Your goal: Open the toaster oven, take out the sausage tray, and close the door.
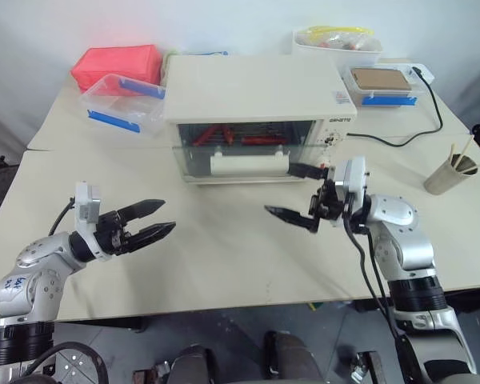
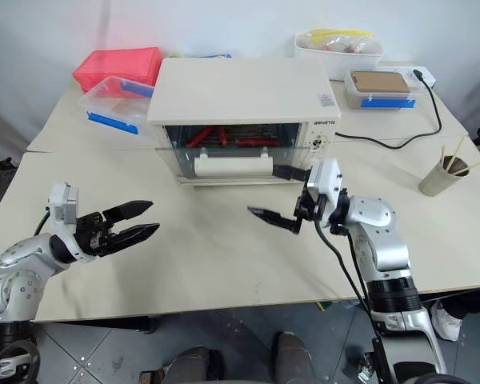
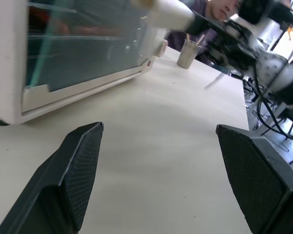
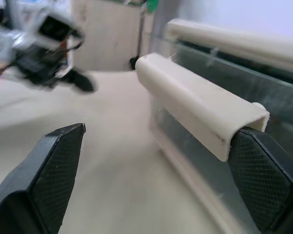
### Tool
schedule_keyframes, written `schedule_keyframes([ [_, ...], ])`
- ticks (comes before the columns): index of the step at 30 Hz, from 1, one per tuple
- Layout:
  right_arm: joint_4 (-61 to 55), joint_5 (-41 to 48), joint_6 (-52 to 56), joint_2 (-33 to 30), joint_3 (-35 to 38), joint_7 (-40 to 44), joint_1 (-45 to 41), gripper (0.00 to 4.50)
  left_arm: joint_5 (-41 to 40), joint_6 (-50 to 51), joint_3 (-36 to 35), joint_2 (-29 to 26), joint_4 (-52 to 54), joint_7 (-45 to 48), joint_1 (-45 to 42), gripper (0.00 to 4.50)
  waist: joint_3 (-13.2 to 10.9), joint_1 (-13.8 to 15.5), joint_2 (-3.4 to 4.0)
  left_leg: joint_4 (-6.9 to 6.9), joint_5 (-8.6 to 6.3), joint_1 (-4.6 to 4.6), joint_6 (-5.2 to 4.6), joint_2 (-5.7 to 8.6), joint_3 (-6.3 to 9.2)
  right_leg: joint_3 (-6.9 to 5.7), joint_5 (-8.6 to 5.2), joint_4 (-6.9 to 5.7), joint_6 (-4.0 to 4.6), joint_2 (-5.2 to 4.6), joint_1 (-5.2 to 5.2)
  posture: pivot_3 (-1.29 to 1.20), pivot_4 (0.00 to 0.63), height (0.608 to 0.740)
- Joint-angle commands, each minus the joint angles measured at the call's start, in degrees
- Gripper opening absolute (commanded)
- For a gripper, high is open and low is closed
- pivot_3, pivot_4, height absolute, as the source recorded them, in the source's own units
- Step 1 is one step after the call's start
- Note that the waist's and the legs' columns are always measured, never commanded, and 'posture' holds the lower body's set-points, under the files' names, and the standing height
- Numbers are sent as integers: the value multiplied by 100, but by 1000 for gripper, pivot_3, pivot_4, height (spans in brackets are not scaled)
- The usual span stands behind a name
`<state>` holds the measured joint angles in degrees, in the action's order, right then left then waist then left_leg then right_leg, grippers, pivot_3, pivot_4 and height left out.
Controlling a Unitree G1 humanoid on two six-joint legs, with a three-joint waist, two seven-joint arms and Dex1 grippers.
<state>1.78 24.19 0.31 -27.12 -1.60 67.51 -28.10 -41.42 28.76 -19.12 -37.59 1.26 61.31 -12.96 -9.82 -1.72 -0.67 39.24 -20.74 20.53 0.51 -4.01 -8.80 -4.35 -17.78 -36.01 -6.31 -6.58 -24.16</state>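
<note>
Your right gripper [image 1: 295, 192] sits jaws spread at the door [image 1: 240, 148] handle's [image 1: 250, 166] end. Your left gripper [image 1: 154, 219] hovers spread over the table [image 1: 224, 256], well apart from the toaster oven [image 1: 256, 100].

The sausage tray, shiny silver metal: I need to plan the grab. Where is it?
Inside the cream-white toaster oven, behind its glass door; red sausages show through.

Both silver-grey arms carry white wrist camera blocks, black cables and black textured fingers; the left arm [image 1: 24, 284] bears handwritten marks.

Red box [image 1: 117, 66], cup of sticks [image 1: 451, 175]
</note>
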Motion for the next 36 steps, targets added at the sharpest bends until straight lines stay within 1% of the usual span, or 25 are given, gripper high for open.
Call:
schedule_keyframes([
  [1, -255, -152, -445, -120, -143, 280, 150, 4500, -107, -52, -204, -90, -400, -83, -588, 3917, 0, 6, 0, 1, 2, 0, 2, 0, 1, -1, 0, -2, 0, 0, 0, 0, 150, 740],
  [4, -149, -234, -605, -131, -178, 334, 139, 4500, -81, 14, -70, -114, -856, 95, -1134, 3917, 0, -10, 0, 3, 4, -1, 6, 0, 1, -1, 0, -7, 0, 1, 0, 0, 150, 740],
  [5, -124, -246, -627, -129, -190, 343, 127, 4500, -92, 12, -40, -65, -1004, 122, -1333, 3532, 0, -7, 0, 2, 4, -3, 6, 0, -2, 0, 0, -8, 0, 1, 0, 0, 150, 740],
  [7, -85, -276, -678, -140, -223, 362, 109, 4500, -44, -68, -3, 54, -1277, 67, -1700, 3026, 0, -6, 0, 1, 4, -2, 6, 0, -1, -2, 0, -7, 0, 4, -1, 0, 150, 740],
  [9, -61, -296, -716, -157, -253, 378, 97, 4500, 55, -178, 68, 164, -1574, 65, -2030, 2343, 0, -13, 0, 0, 3, -3, 6, 0, -3, -2, 0, -6, 0, 4, -2, 0, 150, 740],
  [11, -48, -314, -736, -160, -261, 384, 92, 4500, 200, -372, 142, 278, -1854, 76, -2289, 1865, -1, -3, -2, 0, 3, -2, 6, 0, -4, -3, 0, -7, 0, 4, -4, 0, 150, 740],
  [15, -36, -328, -763, -171, -265, 388, 95, 4500, 394, -549, 340, 405, -2142, 237, -2533, 653, -2, -23, -2, 2, 4, -2, 6, 1, -6, -4, 0, -7, 0, 5, -5, 0, 150, 740],
  [17, -44, -346, -769, -182, -261, 365, 118, 4500, 596, -725, 656, 619, -2195, 336, -2635, 79, -2, -11, -2, -1, 4, -2, 6, 1, -6, -4, 0, -8, 0, 6, -6, 0, 150, 740],
  [20, -131, -329, -730, -215, -166, 234, 234, 4500, 816, -930, 943, 890, -2367, 439, -2758, 35, -3, 6, -5, 5, 4, 1, 5, 2, -6, -4, 0, -8, -1, 5, -6, 0, 150, 740],
  [23, -308, -298, -682, -299, -37, 98, 446, 4500, 972, -1038, 1110, 955, -2466, 599, -2741, 35, -4, 11, -5, 8, 4, 3, 5, 2, -5, -5, 1, -8, -1, 5, -6, 0, 150, 740],
  [26, -639, -281, -655, -443, 146, -113, 874, 4500, 1109, -1199, 1219, 963, -2550, 792, -2656, 35, -5, 25, -6, 7, 4, 3, 5, 3, -5, -5, 1, -8, -1, 4, -6, 0, 150, 740],
  [29, -1166, -281, -625, -665, 478, -397, 1733, 4500, 1141, -1271, 1201, 973, -2602, 844, -2606, 35, -5, 65, -6, 13, 3, 9, 4, 5, -1, -6, 2, -7, -3, 2, -6, 0, 150, 740],
  [31, -1472, -340, -676, -839, 764, -509, 2480, 4500, 1163, -1319, 1194, 945, -2637, 919, -2562, 35, -5, 104, -8, 16, 3, 12, 3, 5, 0, -6, 2, -7, -4, 2, -6, 0, 150, 740],
  [33, -1650, -357, -699, -946, 908, -591, 2891, 4500, 1194, -1365, 1200, 922, -2653, 971, -2531, 35, -6, 152, -8, 17, 2, 12, 3, 5, 2, -6, 2, -7, -4, 3, -6, 0, 150, 740],
  [35, -1752, -366, -823, -985, 1293, -741, 3530, 4500, 1288, -1471, 1277, 863, -2600, 1100, -2400, 35, -6, 156, -9, 29, 2, 11, 3, 5, 0, -4, 3, -11, -6, 3, -5, 0, 150, 740],
  [36, -1769, -402, -929, -975, 1612, -863, 3906, 4500, 1381, -1588, 1340, 837, -2560, 1165, -2282, 35, -6, 160, -8, 35, 2, 10, 2, 4, 1, -3, 3, -15, -6, 3, -4, 0, 150, 740],
])
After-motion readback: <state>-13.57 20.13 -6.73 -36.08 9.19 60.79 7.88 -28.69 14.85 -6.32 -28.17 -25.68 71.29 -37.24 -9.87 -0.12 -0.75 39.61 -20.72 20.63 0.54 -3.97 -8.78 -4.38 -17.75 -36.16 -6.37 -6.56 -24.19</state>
